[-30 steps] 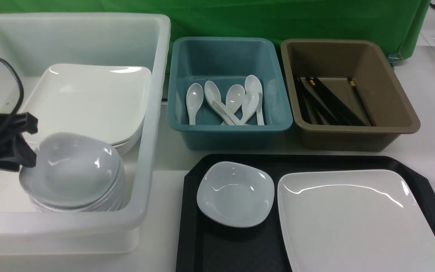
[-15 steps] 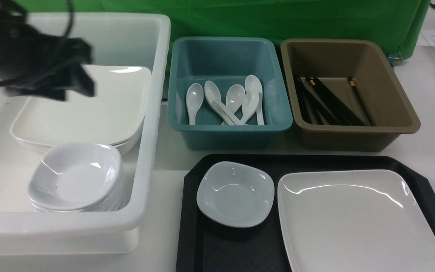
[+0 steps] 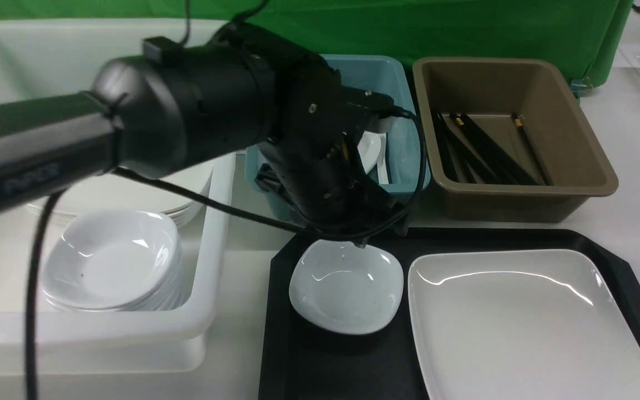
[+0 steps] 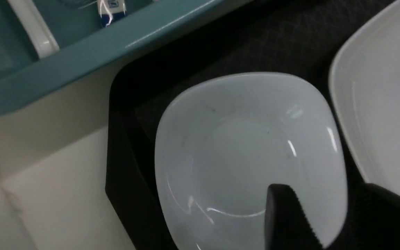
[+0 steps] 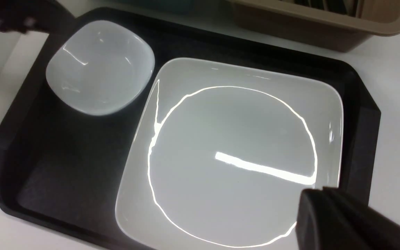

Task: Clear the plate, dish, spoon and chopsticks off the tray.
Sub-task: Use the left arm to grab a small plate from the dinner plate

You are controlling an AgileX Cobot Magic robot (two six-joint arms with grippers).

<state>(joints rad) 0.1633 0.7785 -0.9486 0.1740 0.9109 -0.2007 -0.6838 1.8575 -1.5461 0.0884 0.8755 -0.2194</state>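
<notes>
A small white dish (image 3: 345, 286) sits at the far left of the black tray (image 3: 320, 366), beside the large white plate (image 3: 520, 322). My left gripper (image 4: 323, 189) hangs open just over the dish (image 4: 241, 146), one finger above its hollow, the other above the gap toward the plate. The front view shows only its tip (image 3: 361, 243) under the wrist. My right gripper (image 5: 311, 199) is shut, empty, hovering over the plate's (image 5: 234, 152) near right corner. A spoon (image 3: 373, 147) lies in the teal tub, chopsticks (image 3: 486, 150) in the brown tub.
A big white tub (image 3: 214, 233) at the left holds stacked plates and a stack of dishes (image 3: 111, 261). The teal tub (image 3: 406, 166) and the brown tub (image 3: 520, 194) stand just behind the tray. My left arm (image 3: 186, 105) crosses above the white and teal tubs.
My left arm has moved away from the white tub, leaving a dish on the stack there, and swung right over to the dish on the tray.
</notes>
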